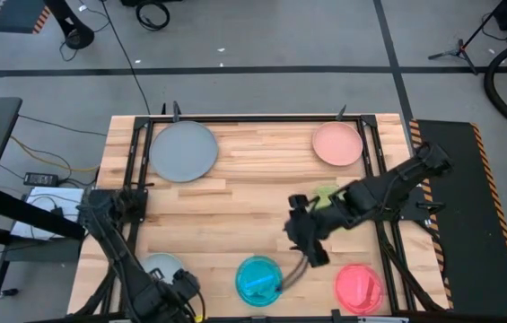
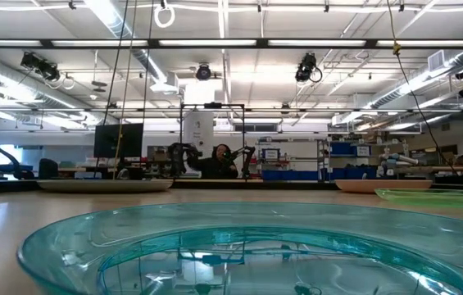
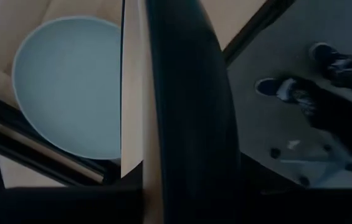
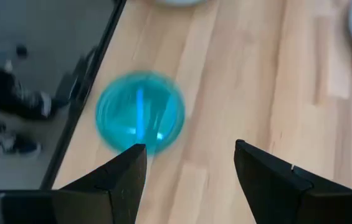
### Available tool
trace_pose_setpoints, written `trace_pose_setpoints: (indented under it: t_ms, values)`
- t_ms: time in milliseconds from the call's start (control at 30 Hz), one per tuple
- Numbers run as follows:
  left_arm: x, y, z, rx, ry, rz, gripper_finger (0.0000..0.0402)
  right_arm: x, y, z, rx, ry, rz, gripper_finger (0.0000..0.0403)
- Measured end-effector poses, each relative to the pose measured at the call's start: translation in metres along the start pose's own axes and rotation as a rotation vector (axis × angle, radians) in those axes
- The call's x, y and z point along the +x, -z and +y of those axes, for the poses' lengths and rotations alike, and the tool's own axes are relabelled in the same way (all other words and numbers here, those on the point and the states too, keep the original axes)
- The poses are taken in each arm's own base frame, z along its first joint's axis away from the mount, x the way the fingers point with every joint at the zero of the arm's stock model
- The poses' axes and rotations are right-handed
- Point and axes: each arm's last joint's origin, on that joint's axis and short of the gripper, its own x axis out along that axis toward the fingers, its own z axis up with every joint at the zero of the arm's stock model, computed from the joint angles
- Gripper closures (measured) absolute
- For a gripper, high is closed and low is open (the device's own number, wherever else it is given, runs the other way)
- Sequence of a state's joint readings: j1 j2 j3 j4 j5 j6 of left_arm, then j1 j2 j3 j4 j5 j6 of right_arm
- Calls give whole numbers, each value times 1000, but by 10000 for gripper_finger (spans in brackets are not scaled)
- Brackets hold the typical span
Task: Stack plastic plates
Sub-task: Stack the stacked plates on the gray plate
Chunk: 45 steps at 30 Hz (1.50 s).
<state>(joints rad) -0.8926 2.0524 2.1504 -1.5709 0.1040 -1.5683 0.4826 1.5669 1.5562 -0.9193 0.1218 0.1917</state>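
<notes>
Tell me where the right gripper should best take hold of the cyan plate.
Probably at its raised rim, from above. The cyan plate lies flat and shallow on the table, so only the thin edge offers purchase. The right gripper is open above the wood, the plate ahead of it.

Wooden table (image 1: pixel 253 193); cables (image 1: pixel 127 54) on floor; person's shoes (image 3: pixel 294 90).

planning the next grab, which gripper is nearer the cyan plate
Right. The right gripper, open, hovers just beside the cyan plate; the left arm's wrist sits farther off, at the table's near edge.
</notes>
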Motion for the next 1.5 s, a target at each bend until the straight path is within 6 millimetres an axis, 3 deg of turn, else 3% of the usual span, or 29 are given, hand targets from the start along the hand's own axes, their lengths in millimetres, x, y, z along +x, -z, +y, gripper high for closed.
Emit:
trace_pose_setpoints:
  t_ms: [167, 333, 667, 867, 1133, 1500]
  values:
    - [34, 5, -8, 13, -102, -12, 302, -4, 8, 23, -68, 0, 21, 168]
    - [65, 6, -3, -28, -224, -18, 302, -7, 12, 41, -47, -14, 10, 173]
    - [70, 13, 0, -57, -248, 65, 302, -14, 22, 68, -5, -23, 3, 174]
    - [74, 24, 4, -48, -263, 33, 302, -14, 23, 68, 1, 22, -16, 174]
    - [109, 19, 25, -84, -441, 23, 303, -12, 18, 59, 30, 38, -28, 174]
    - [131, 8, 40, -99, -543, -37, 283, -11, 17, 57, 61, 42, -30, 174]
